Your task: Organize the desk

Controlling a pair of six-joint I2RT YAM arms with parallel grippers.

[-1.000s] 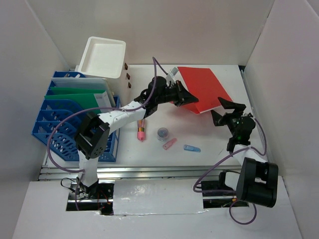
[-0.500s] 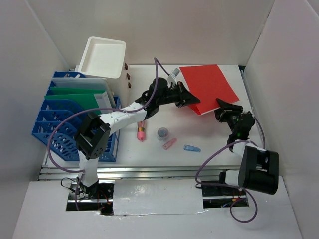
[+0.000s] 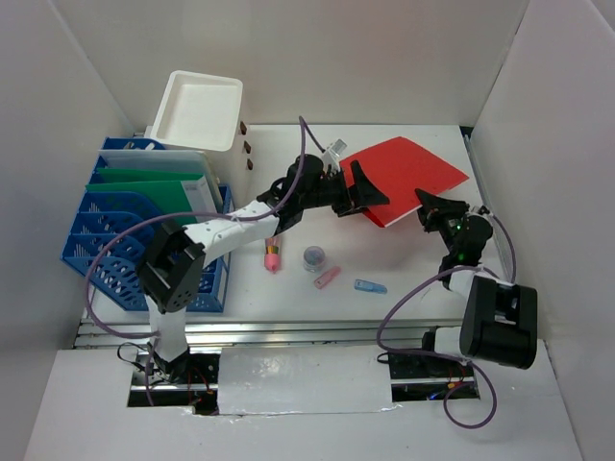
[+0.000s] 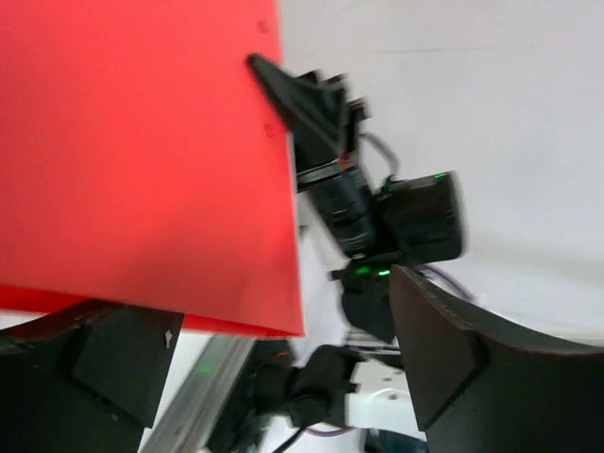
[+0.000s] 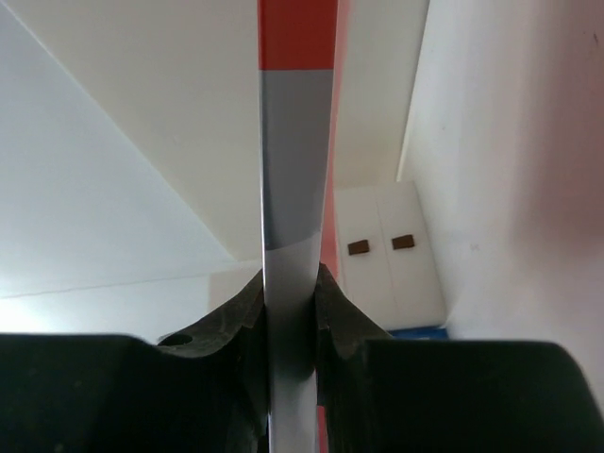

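The counter (image 3: 413, 279) is the wide white top under both arms, with a silver rail (image 3: 288, 331) along its near edge. A red folder (image 3: 408, 173) sits toward the far right corner, tilted, not flat.

The right claw (image 3: 434, 204) is pressed together on the folder's near edge. Its wrist view shows the sheet edge-on, pinched between the two fingers (image 5: 243, 316).

The left arm reaches across from the near left, and the left claw (image 3: 363, 192) is at the folder's left side. Its fingers stand wide apart with the folder's edge in the gap between them. I cannot tell whether the sheet touches either finger.

A white open-top box (image 3: 202, 110) with brown knobs (image 3: 246, 144) stands at the far left corner. A blue file rack (image 3: 106, 240) along the left edge holds a green folder (image 3: 144, 187).

Near the middle of the front edge lie a pink-and-red item (image 3: 273, 254), a small round grey thing (image 3: 313, 256), a pink clip (image 3: 327, 279) and a blue clip (image 3: 369, 286), all apart from one another.
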